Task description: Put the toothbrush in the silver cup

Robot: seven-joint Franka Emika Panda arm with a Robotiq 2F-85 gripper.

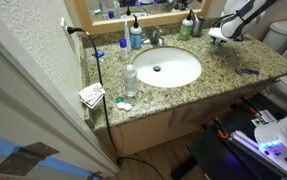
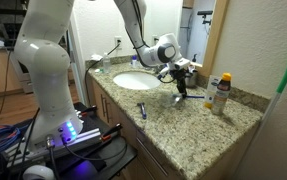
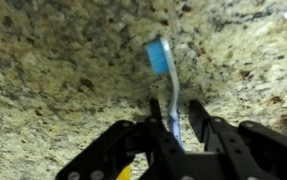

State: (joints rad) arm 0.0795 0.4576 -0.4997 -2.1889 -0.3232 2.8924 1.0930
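Pincer (image 3: 176,125) is closing around the toothbrush (image 3: 161,55), low over the worktop (image 3: 53,80). Next I'd guess lift, then over to the silver cup (image 1: 186,30).

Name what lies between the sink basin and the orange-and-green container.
The gripper, fingers closing around the blue-headed toothbrush, over speckled granite countertop; an exterior view shows it between sink basin and container.

Your wrist view is blurred: the toothbrush (image 3: 161,58) has its handle's lower end hidden between the fingers of the hand (image 3: 175,110) at 6 o'clock, so you can't tell whether they touch it. The bottom edge cuts the hand off. In the first exterior view the hand (image 1: 217,37) (image 2: 179,92) is too small to judge its grip.
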